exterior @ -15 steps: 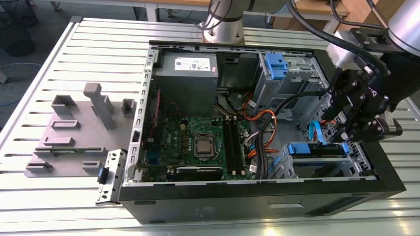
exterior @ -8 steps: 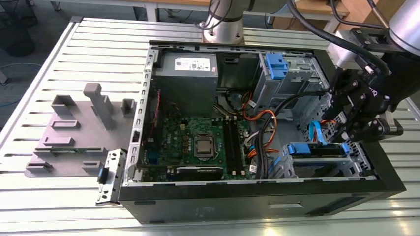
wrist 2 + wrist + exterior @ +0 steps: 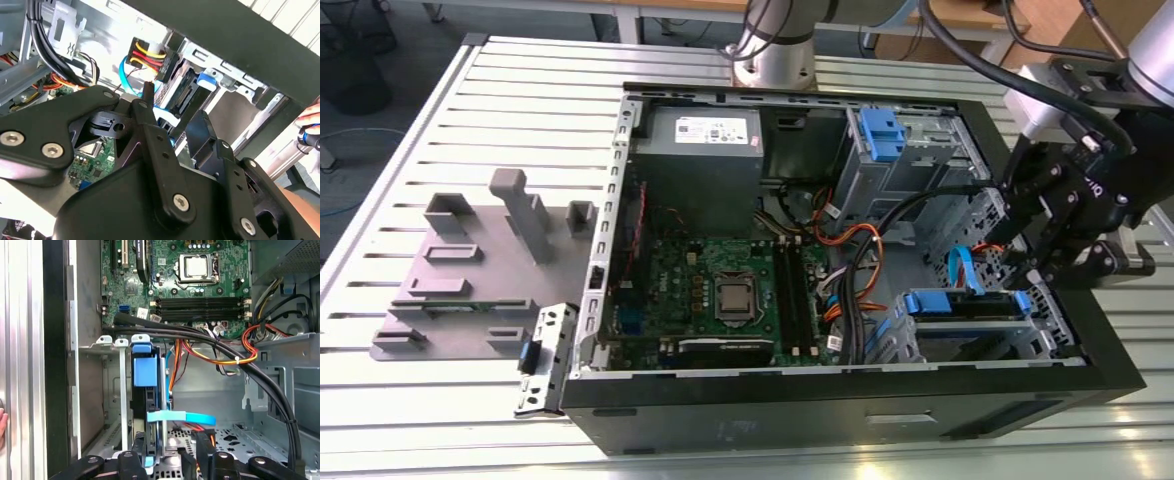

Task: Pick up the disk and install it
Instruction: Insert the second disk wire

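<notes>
Over the open computer case (image 3: 854,400), at the exterior view's right | gripper (image 3: 1034,275) hangs just above the drive bay | fingers (image 3: 137,455) close against the disk (image 3: 147,372), grip uncertain, cannot tell | disk stands on edge in the drive cage (image 3: 122,390), blue handle end toward the motherboard (image 3: 175,285)

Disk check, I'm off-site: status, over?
Gripper over the drive cage, empty. Disk seated in its bay, blue handle toward the motherboard. Black cable bundle crossing close above it.

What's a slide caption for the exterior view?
Black end effector poised over the blue-handled black disk seated in the open black computer case's drive bay.
</notes>
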`<state>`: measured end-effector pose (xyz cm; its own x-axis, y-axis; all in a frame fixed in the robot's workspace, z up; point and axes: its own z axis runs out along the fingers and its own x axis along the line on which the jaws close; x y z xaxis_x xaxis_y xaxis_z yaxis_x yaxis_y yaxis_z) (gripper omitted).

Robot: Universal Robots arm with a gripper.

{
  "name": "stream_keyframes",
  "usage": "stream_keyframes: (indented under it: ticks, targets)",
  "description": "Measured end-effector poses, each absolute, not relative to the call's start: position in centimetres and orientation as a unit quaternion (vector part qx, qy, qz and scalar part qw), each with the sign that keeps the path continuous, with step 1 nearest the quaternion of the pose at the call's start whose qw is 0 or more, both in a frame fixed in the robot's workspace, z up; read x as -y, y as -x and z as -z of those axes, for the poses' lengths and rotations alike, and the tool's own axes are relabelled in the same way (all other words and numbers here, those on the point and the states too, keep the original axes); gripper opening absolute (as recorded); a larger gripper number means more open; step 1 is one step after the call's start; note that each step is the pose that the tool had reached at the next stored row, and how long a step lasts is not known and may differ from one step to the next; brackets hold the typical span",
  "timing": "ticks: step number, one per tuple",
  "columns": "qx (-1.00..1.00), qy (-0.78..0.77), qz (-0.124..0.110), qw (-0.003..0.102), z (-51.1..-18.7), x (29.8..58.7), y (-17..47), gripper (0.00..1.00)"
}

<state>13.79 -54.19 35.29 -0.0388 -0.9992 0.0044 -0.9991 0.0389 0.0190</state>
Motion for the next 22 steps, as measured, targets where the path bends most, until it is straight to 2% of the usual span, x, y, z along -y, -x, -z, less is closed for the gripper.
stream_keyframes:
  ticks: [22]
  targets:
    - [0.721, -0.693, 0.007, 0.009, -34.7, 54.1, -16.3, 0.53]
